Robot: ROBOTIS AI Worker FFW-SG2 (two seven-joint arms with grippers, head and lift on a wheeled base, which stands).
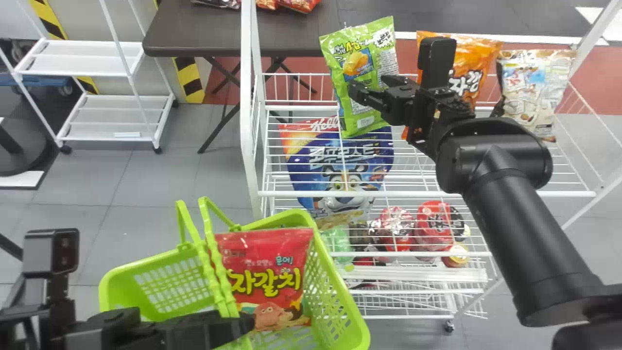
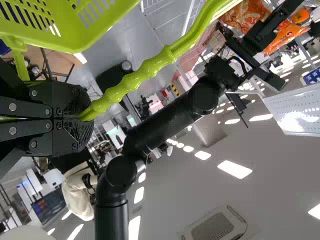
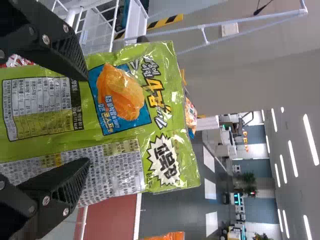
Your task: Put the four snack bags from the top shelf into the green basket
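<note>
In the head view my left gripper (image 1: 243, 324) holds the handle of the green basket (image 1: 359, 318) at lower left. My left gripper (image 2: 84, 118) is shut on the light green handle (image 2: 150, 70) in the left wrist view. A red snack bag (image 1: 265, 267) stands in the basket. My right gripper (image 1: 370, 86) is at the green snack bag (image 1: 362, 112) on the top shelf. In the right wrist view my right gripper (image 3: 86, 120) is open, its fingers spread across the green bag (image 3: 120, 135). Right of that bag stand an orange bag (image 1: 466, 51) and a beige-and-white bag (image 1: 534, 92).
The white wire rack (image 1: 340, 193) has a large blue cereal bag (image 1: 340, 160) and red packages (image 1: 435, 221) below the top shelf. Its left post (image 1: 247, 121) rises behind the basket. A dark table (image 1: 194, 29) stands behind, and a white shelf unit (image 1: 112, 114) at far left.
</note>
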